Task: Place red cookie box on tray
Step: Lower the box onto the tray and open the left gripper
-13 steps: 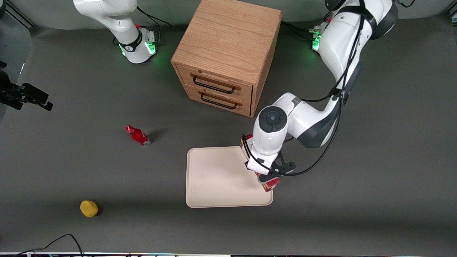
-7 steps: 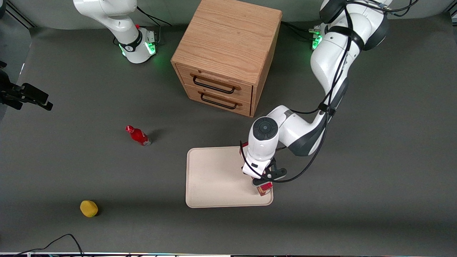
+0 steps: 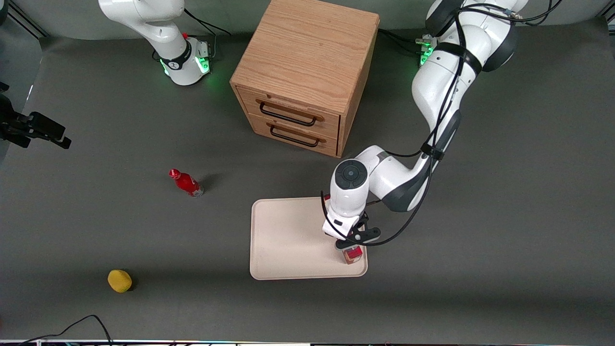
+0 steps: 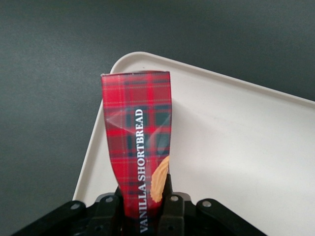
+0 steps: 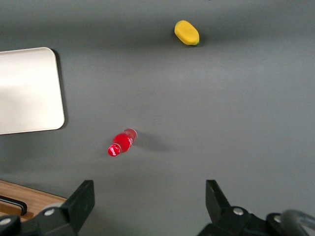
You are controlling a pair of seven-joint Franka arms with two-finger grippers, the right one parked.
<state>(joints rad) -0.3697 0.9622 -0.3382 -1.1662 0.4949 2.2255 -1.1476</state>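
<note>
Gripper [image 3: 350, 243] clenched on red cookie box [image 4: 139, 147], holding it over the tray [image 3: 288, 240] by its working-arm edge; carry looks nearly done. Left: lower and let go.

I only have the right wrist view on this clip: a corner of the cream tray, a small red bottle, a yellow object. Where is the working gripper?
Observer: The gripper is over the tray, near the tray's edge toward the working arm's end of the table.
Operator: Is it carrying anything?
Observer: Yes. The left wrist view shows its fingers shut on the red cookie box, a plaid carton lettered "VANILLA SHORTBREAD".
Operator: Is the box over the tray or hanging off it?
Observer: In the left wrist view it overlaps the tray's rim near a rounded corner; I cannot tell whether it touches the tray.
Operator: Anything else on the table I'm missing?
Observer: A wooden two-drawer cabinet, farther from the front camera than the tray.
</note>
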